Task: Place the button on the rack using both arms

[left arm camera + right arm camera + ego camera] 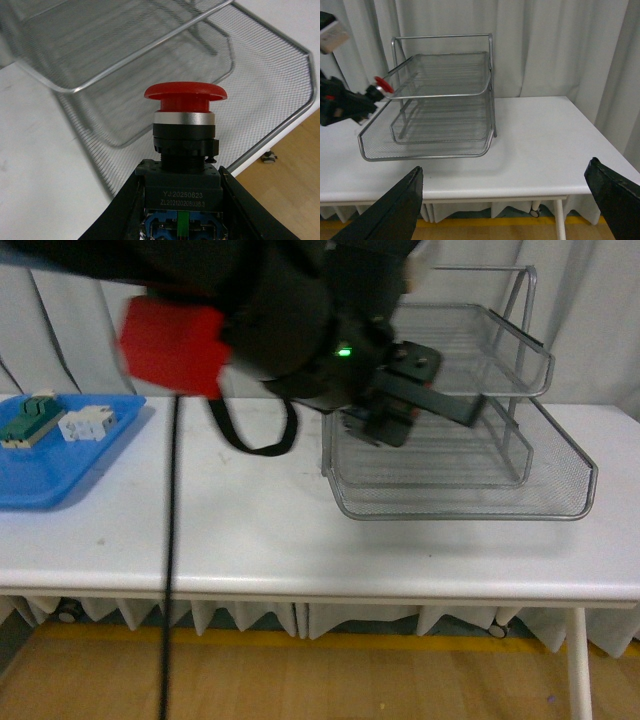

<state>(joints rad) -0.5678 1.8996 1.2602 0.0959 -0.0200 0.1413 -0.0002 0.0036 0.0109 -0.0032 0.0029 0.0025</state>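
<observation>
Left claw (182, 212) grips one red mushroom-cap button (185, 95); one silver wire-mesh rack (272, 75) just ahead; right claw (505, 170) spread wide.

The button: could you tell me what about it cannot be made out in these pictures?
- Left wrist view: the button is cut off below by the picture's edge, in the left gripper.
- Front view: the blurred left arm hides it.
- Right wrist view: too small and far to tell which shelf of the rack it is over.
</observation>
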